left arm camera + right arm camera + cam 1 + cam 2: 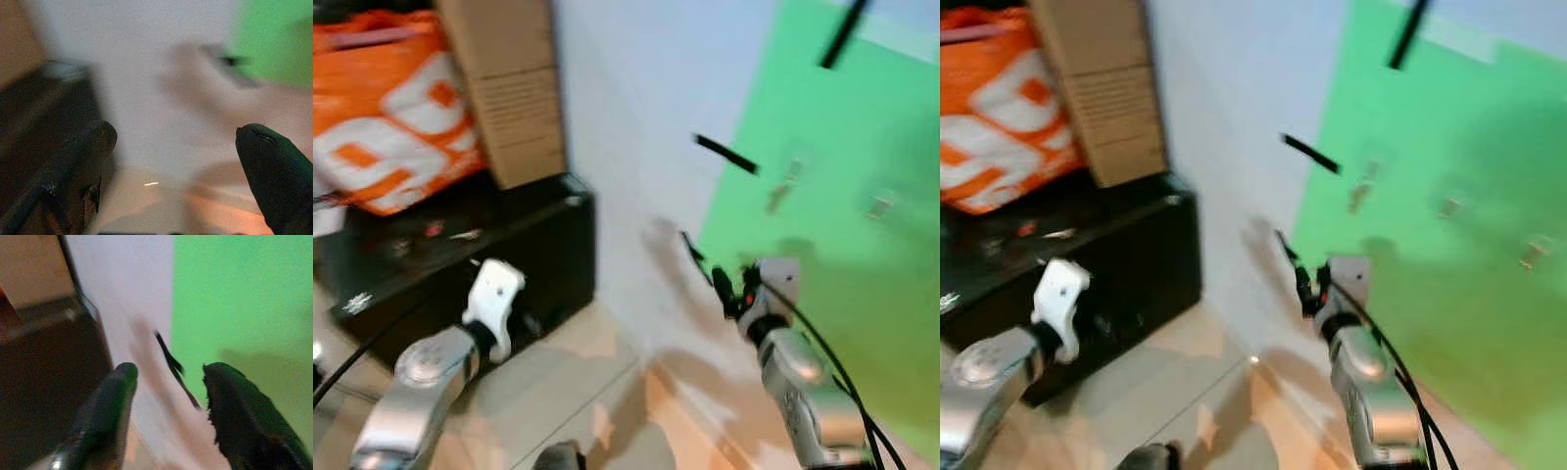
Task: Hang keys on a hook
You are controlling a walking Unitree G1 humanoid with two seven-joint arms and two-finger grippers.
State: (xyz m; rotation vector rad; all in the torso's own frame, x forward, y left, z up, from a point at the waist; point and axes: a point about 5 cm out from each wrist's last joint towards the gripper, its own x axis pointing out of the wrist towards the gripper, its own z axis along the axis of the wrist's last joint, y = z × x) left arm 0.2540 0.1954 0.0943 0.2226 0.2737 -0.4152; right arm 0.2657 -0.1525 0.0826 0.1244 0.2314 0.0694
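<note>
The left gripper (176, 147) has its two black fingers (274, 171) spread wide apart. Beyond them, blurred, stand a white wall (142, 73), a green panel (274, 39) and a dark cabinet (39, 122).

Small metal hooks (785, 184) dot the green wall panel (842, 245), blurred.

Far left: orange bag (382, 117) w/ white pattern, plain brown cardboard box (504, 88) beside it, both on a black cabinet (509, 264). Wall (636, 127) is pale white-grey, w/ bright green panel (842, 225) at right. Floor (578, 392) beige/tan tile; arms silver w/ black cables.
</note>
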